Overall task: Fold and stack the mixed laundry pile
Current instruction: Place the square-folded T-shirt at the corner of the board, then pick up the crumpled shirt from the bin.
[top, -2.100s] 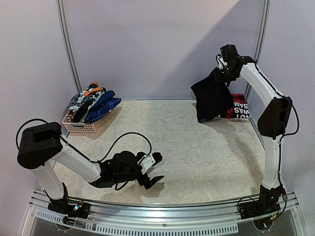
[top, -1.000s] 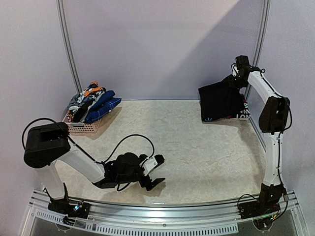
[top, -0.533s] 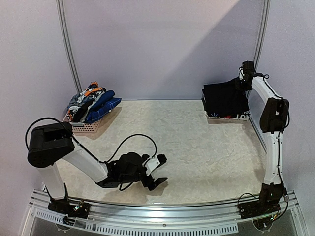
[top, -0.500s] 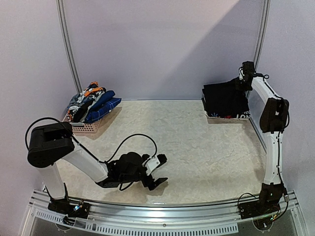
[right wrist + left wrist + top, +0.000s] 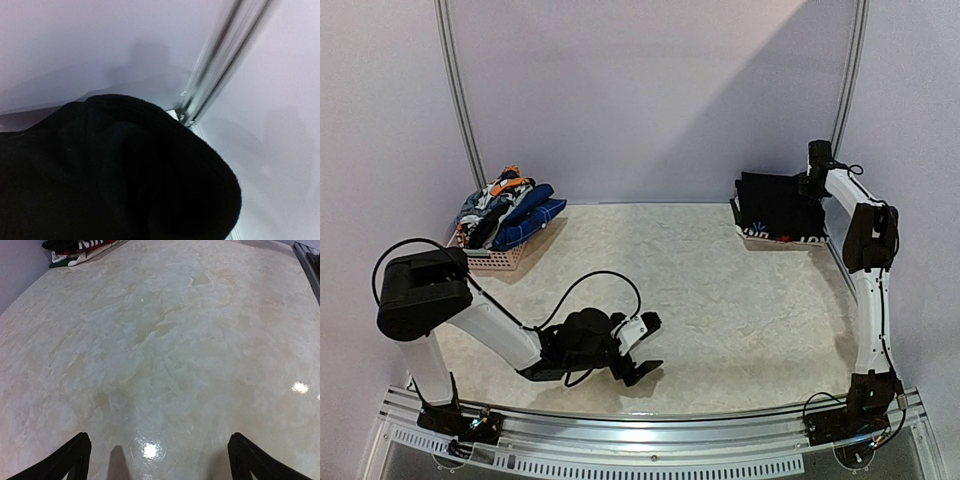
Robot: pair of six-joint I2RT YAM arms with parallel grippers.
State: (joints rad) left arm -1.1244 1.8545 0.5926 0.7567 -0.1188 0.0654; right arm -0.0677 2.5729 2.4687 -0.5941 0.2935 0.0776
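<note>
The mixed laundry pile (image 5: 506, 207) lies heaped on a small pale basket (image 5: 485, 261) at the back left, with blue plaid, grey and orange pieces showing. A black garment (image 5: 775, 205) lies flat on a red and white printed piece (image 5: 790, 238) at the back right. My right gripper (image 5: 812, 178) is at the black garment's far right edge and is starting to open. In the right wrist view black cloth (image 5: 110, 175) covers the fingers. My left gripper (image 5: 648, 345) is open and empty, low over the table near the front, and its view (image 5: 160, 460) shows bare table between the fingers.
A metal post (image 5: 220, 65) and the wall corner stand right behind the right gripper. The folded stack also shows far off in the left wrist view (image 5: 75, 250). Pale walls close the table at the back and both sides.
My right arm has carried the hanging black garment back and down and laid it flat on the back-right stack. My left gripper has edged slightly right and stays open.
</note>
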